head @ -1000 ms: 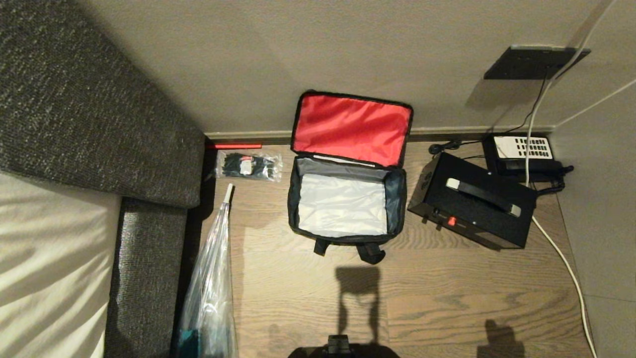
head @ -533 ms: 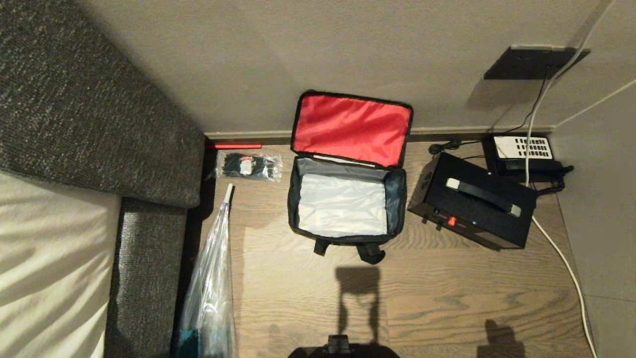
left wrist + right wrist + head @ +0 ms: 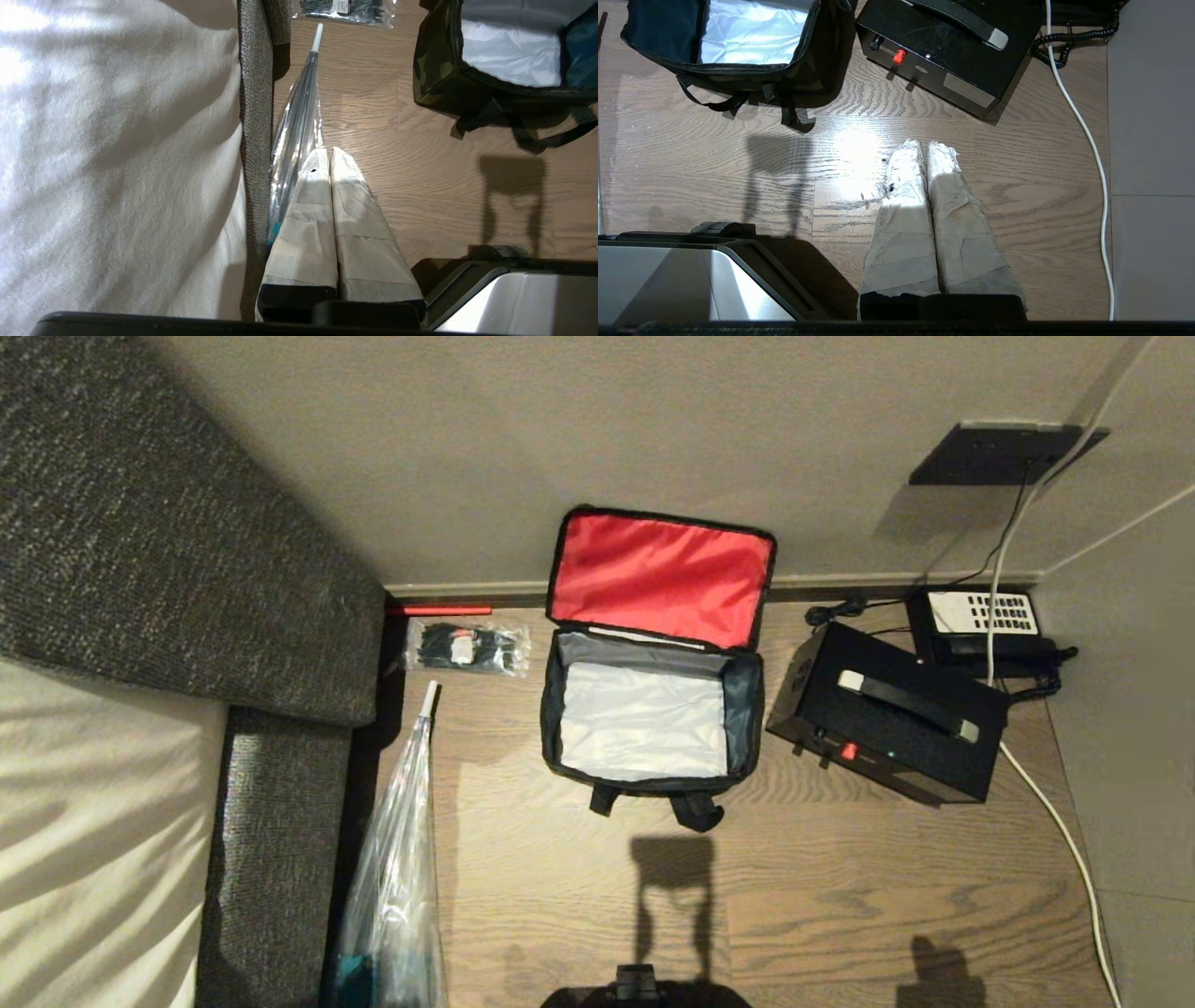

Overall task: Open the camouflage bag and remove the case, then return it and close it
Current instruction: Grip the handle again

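The camouflage bag point(image 3: 560, 747) stands open on the wooden floor by the wall, its red-lined lid point(image 3: 661, 577) flipped up and its silver-lined inside empty. Its green camouflage side point(image 3: 434, 60) shows in the left wrist view, its front and straps point(image 3: 752, 84) in the right wrist view. The black case point(image 3: 887, 723) lies on the floor just right of the bag, handle facing up and red knob on its front side; it also shows as the case point(image 3: 952, 56) in the right wrist view. My left gripper point(image 3: 329, 151) hangs shut and empty over bare floor beside the sofa. My right gripper point(image 3: 924, 144) is shut and empty, short of the case.
A grey sofa point(image 3: 168, 523) with a white cover fills the left. A clear folded umbrella point(image 3: 397, 877) lies along it, and a packet of black zip ties point(image 3: 467, 649) sits near the wall. A black telephone point(image 3: 980, 621) and a white cable point(image 3: 1055, 812) are at the right.
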Motion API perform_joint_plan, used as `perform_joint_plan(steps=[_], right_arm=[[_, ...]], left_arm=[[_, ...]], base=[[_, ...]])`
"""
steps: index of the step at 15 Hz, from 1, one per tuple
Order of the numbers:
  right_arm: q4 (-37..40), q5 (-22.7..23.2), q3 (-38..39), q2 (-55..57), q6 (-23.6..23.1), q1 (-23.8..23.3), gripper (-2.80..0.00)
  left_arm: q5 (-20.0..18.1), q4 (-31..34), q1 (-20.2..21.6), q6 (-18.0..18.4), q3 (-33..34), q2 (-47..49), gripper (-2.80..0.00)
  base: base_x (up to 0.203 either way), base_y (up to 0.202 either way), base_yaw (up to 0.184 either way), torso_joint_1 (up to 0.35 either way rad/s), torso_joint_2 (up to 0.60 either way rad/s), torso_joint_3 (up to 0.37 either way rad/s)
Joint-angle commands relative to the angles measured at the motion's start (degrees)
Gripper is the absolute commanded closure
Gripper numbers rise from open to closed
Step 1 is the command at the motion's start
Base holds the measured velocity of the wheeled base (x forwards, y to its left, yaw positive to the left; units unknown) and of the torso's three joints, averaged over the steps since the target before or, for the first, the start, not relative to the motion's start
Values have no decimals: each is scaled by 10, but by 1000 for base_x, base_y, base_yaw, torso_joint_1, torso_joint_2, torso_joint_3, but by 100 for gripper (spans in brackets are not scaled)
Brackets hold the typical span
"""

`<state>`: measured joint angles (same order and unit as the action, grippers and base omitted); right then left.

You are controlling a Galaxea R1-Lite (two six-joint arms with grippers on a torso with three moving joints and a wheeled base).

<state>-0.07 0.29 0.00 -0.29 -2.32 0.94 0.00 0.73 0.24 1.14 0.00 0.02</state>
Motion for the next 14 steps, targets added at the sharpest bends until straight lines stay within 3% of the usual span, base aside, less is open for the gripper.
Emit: perform_joint_plan(steps=[1,9,14], right_arm=[[0,1,0,2,-1,0,0],[0,1,0,1,-1,0,0],[0,0,0,1,-1,0,0]], left_arm=[[-3,0,0,24,2,0,0],[-2,0,0,17,2,-1,0],[0,-4,0,19,2,-1,0]], base=[[0,0,0,2,3,37],[0,0,0,2,4,171],[0,0,0,4,0,23]])
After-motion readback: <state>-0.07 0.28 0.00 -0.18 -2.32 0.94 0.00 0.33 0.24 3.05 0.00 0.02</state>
